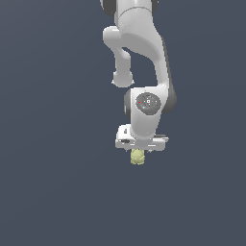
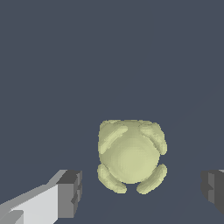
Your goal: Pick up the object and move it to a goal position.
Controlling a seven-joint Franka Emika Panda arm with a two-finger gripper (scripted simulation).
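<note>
The object [image 2: 130,156] is a small pale yellow-green lumpy blob with rounded bumps at its corners. In the wrist view it lies between my two dark fingertips [image 2: 70,193], with a gap on each side, so nothing touches it. My gripper [image 2: 142,190] is open around it. In the exterior view the object [image 1: 138,157] shows just under the white hand of the arm, and my gripper [image 1: 139,151] hangs directly over it; the fingers themselves are mostly hidden there by the hand.
A plain dark blue-grey surface [image 1: 57,192] fills both views. The white arm [image 1: 144,57] comes down from the exterior view's top middle.
</note>
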